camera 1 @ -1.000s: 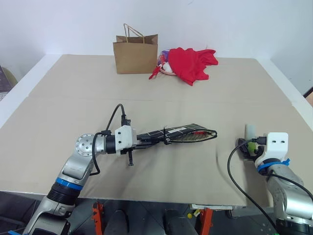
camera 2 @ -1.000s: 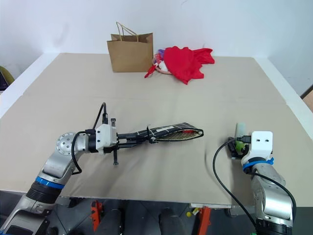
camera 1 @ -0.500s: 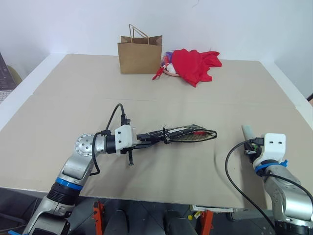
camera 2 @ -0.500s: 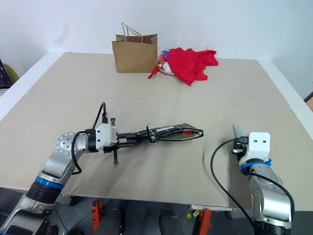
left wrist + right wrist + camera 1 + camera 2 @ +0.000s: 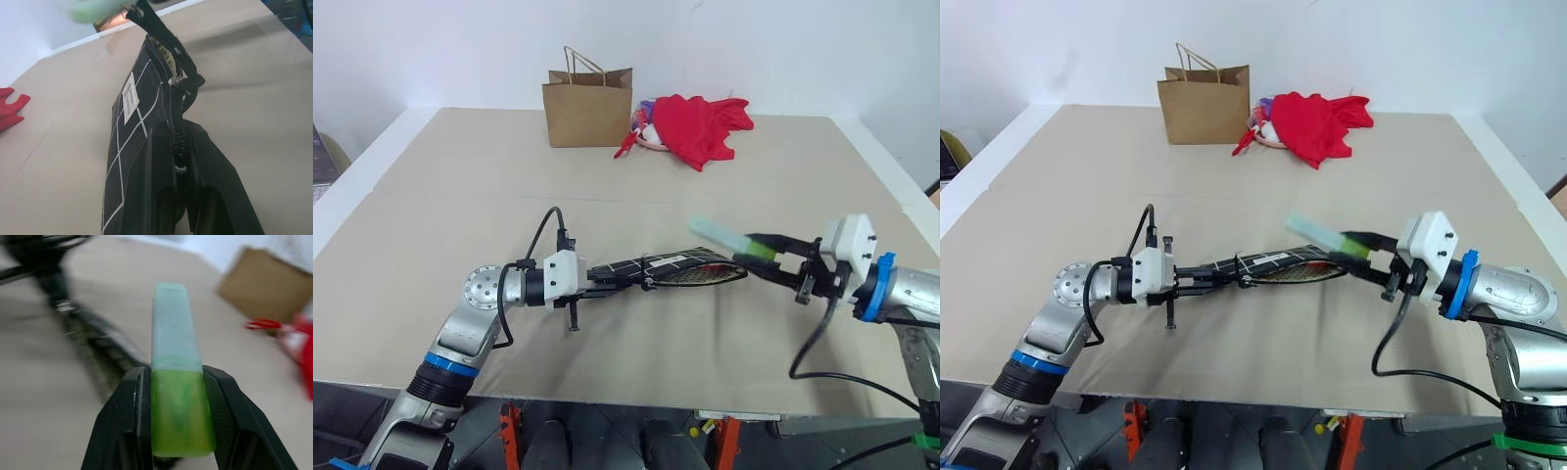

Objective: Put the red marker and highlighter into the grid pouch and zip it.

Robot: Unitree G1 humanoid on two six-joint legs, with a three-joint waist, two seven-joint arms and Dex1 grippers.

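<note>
Here, right gripper (image 5: 766, 257) clenches the highlighter (image 5: 728, 238) by its green end, pale tip nearing the grid pouch (image 5: 677, 267) mouth. Left gripper (image 5: 603, 278) pinches the pouch's closed end, held above the table (image 5: 460, 186). Highlighter looks light, stiff, prob. slick; pouch is limp fabric.

Highlighter (image 5: 729, 238) just right of (above) pouch (image 5: 680, 267) mouth.

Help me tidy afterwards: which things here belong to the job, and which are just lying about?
Job:
- flat black fabric grid pouch, held by left gripper
- stubby pale highlighter with lime-green end, held by right gripper

Lying about:
- brown paper bag
- crumpled red cloth
</note>
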